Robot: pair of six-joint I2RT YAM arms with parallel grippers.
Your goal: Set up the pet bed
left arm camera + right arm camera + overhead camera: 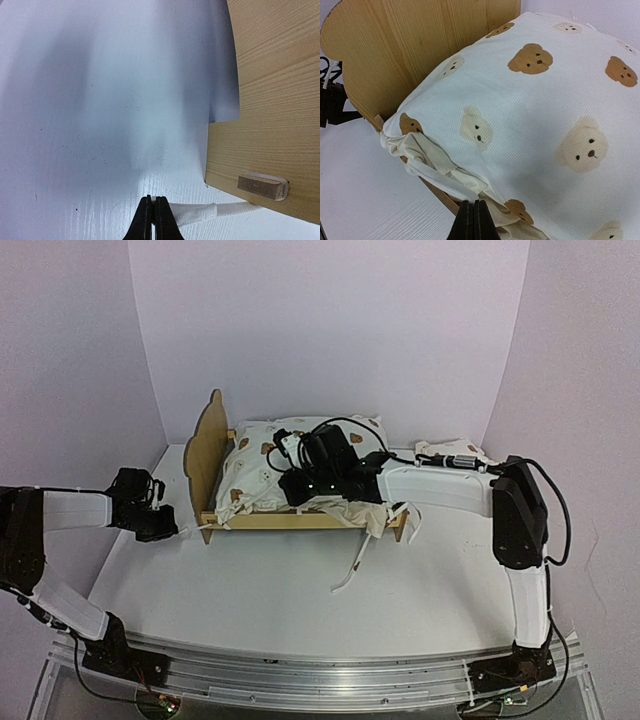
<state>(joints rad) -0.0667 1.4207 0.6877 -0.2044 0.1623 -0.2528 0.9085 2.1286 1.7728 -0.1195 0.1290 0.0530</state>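
The pet bed (290, 480) stands mid-table, its plywood bear-ear headboard (207, 445) to the left and the bear-print cushion (265, 465) lying on the frame. At the bed's near left corner, my left gripper (165, 528) is shut on a white tie (200, 212) that runs under the headboard (275, 100). My right gripper (295, 490) reaches over the cushion from the right. In the right wrist view its jaws (474, 220) are shut, tips against the cream ruffle (435, 160) at the cushion's (545, 115) near edge. A white tie is pinched between them.
A small matching bear-print pillow (455, 452) lies at the back right behind the right arm. Loose white ties (352, 568) trail from the bed's near right corner onto the table. Lilac walls close in the back and both sides.
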